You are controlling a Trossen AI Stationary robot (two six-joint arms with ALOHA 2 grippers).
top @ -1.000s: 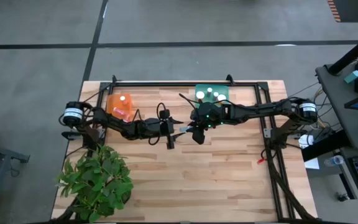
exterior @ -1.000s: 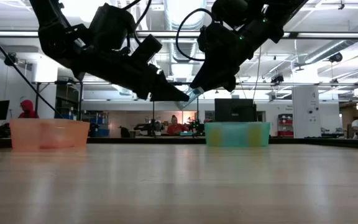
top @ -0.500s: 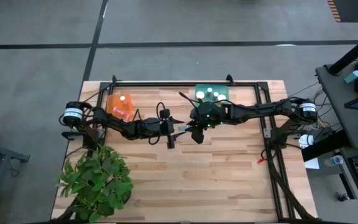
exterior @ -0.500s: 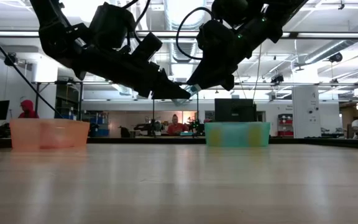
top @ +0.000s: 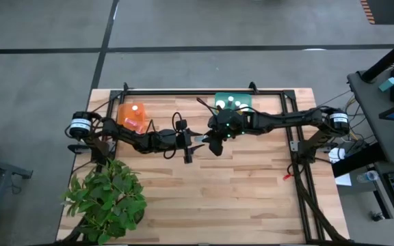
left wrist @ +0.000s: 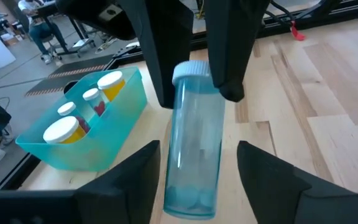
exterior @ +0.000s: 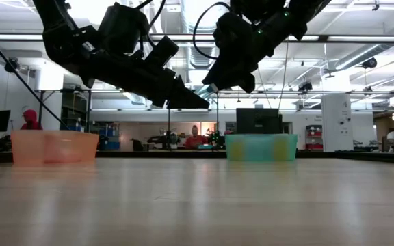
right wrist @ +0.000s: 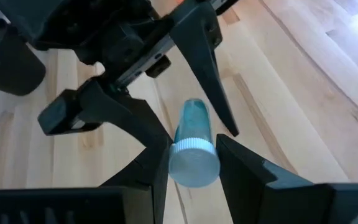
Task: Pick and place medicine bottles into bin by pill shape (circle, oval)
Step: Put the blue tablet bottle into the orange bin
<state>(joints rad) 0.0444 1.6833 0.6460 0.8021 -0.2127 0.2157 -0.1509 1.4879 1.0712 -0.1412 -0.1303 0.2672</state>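
A clear blue medicine bottle (left wrist: 191, 143) with a white cap hangs in the air over the middle of the table. My right gripper (right wrist: 194, 171) is shut on its cap end. My left gripper (left wrist: 201, 186) faces it from the table's left, open; its two fingers stand on either side of the bottle's bottom end without touching it. The teal bin (left wrist: 86, 143) at the far middle holds several white-capped bottles, and the orange bin (top: 133, 116) at the far left holds at least two. My right gripper pinches the bottle's white cap (right wrist: 194, 163) between its two fingers (left wrist: 229, 56). The fingers come from the table's right, slanting down. The bottle sticks out ahead of them, its bottom end (right wrist: 194, 115) toward the left gripper. It is lifted clear of the table.
A leafy green plant (top: 108, 198) stands at the table's near left corner. A dark metal frame (top: 204, 92) runs along the far edge and down both sides. The bare wooden tabletop (top: 238, 191) stretches toward the near edge. People sit in the room beyond (exterior: 195, 137).
In the low view my right gripper has risen a little with the bottle, so the bottle now sits higher than the left gripper's fingertips.
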